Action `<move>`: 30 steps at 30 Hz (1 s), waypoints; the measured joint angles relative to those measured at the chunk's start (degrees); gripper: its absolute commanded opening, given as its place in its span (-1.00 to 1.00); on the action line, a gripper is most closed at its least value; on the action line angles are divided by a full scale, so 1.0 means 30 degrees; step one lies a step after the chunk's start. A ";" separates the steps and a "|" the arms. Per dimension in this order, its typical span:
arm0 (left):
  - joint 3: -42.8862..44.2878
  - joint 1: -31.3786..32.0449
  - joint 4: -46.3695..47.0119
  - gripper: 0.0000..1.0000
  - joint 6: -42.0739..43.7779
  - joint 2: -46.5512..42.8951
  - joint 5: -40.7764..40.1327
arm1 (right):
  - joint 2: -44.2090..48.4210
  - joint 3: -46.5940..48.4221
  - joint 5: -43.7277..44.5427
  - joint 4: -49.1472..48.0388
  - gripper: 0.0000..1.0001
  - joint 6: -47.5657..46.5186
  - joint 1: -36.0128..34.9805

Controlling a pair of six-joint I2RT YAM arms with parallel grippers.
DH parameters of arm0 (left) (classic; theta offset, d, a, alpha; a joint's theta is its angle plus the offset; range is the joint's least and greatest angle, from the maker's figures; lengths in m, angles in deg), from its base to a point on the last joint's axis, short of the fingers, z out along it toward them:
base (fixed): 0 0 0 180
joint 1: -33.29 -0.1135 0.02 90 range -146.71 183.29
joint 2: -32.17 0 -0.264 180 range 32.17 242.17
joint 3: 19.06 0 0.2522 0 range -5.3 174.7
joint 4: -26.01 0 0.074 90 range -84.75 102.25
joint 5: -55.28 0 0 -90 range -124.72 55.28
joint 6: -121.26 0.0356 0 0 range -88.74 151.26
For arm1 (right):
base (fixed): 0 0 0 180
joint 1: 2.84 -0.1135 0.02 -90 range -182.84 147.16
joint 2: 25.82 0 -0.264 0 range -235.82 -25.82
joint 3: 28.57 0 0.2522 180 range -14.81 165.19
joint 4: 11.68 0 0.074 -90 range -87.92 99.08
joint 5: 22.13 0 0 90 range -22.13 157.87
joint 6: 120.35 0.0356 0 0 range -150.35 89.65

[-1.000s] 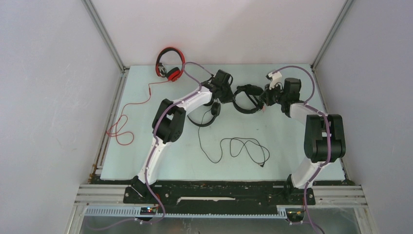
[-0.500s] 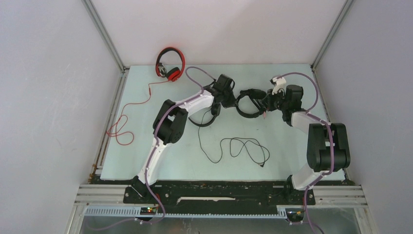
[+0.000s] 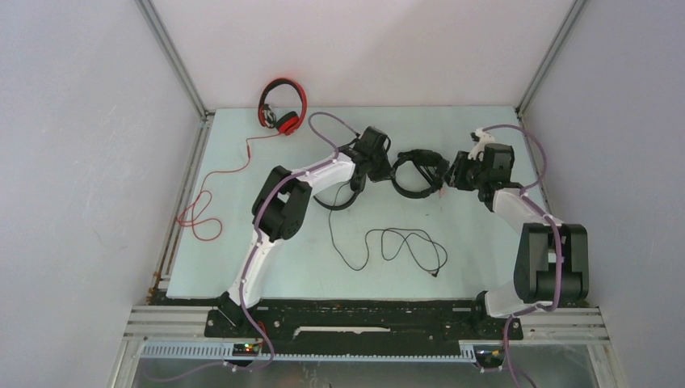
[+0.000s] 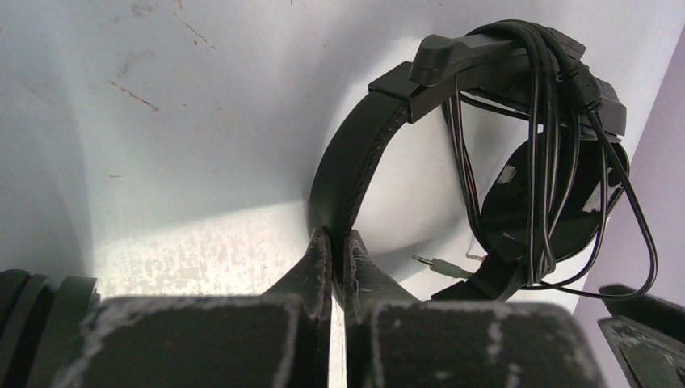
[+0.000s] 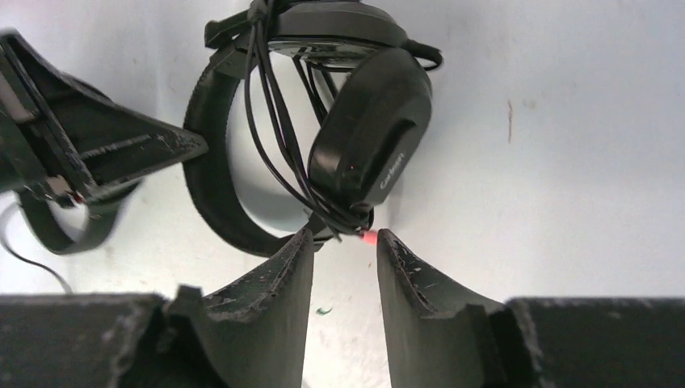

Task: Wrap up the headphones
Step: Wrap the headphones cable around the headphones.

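Observation:
A black pair of headphones (image 3: 416, 170) lies at the back middle of the table with its thin cable wound round it (image 4: 549, 121). My left gripper (image 4: 338, 242) is shut on its headband (image 4: 355, 153). My right gripper (image 5: 343, 242) stands open just short of the ear cup (image 5: 371, 133), with nothing between its fingers. The jack plug (image 4: 440, 264) sticks out loose. A second black pair (image 3: 343, 194) lies partly under my left arm, and its cable (image 3: 396, 246) sprawls on the table. The red headphones (image 3: 282, 107) lean at the back left.
The red cable (image 3: 210, 202) trails down along the left edge of the table. White walls close in the back and both sides. My left gripper (image 5: 97, 153) shows at the left of the right wrist view, close to the headband.
My right gripper has opened and drawn back to the right, off the wrapped black headphones. My left gripper has stayed shut on the headband and hardly moved.

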 measured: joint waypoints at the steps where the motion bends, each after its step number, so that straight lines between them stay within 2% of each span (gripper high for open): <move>1: 0.0000 0.0029 0.0007 -1.00 0.0022 0.0000 -0.0022 | 0.0357 0.0000 0.0153 0.0597 -0.24 0.0743 0.0146; 9: 0.0000 0.0117 0.0015 -1.00 0.0204 -0.0036 -0.0168 | 0.2033 0.0255 -0.0313 0.3213 -0.33 0.9661 0.2754; 11: 0.0000 0.0117 0.0015 -1.00 0.0226 -0.0066 -0.0168 | 0.1639 0.0372 -0.1158 0.3147 -0.34 1.0768 0.3031; 12: 0.0000 0.0117 0.0015 -0.92 0.0219 -0.0073 -0.0160 | 0.1319 0.0481 -0.1698 0.2980 -0.34 1.0994 0.3016; 14: -0.0022 0.0117 0.0015 -0.51 0.0219 -0.0109 -0.0168 | 0.0488 0.0918 -0.2747 0.2652 -0.31 1.0812 0.2943; 19: -0.0102 0.0124 -0.0029 -0.01 0.0503 -0.0357 -0.0488 | -0.1887 0.4575 -0.3082 0.4495 -0.16 0.7708 0.2608; 25: -0.0102 0.0131 -0.0663 0.16 0.0656 -0.0918 -0.1107 | -0.2310 0.6747 -0.2171 0.5952 -0.15 0.4248 0.2033; 30: -0.0102 0.0168 -0.1173 0.17 0.0663 -0.0984 -0.1428 | -0.2302 0.6747 -0.1246 0.6812 -0.16 0.2863 0.1195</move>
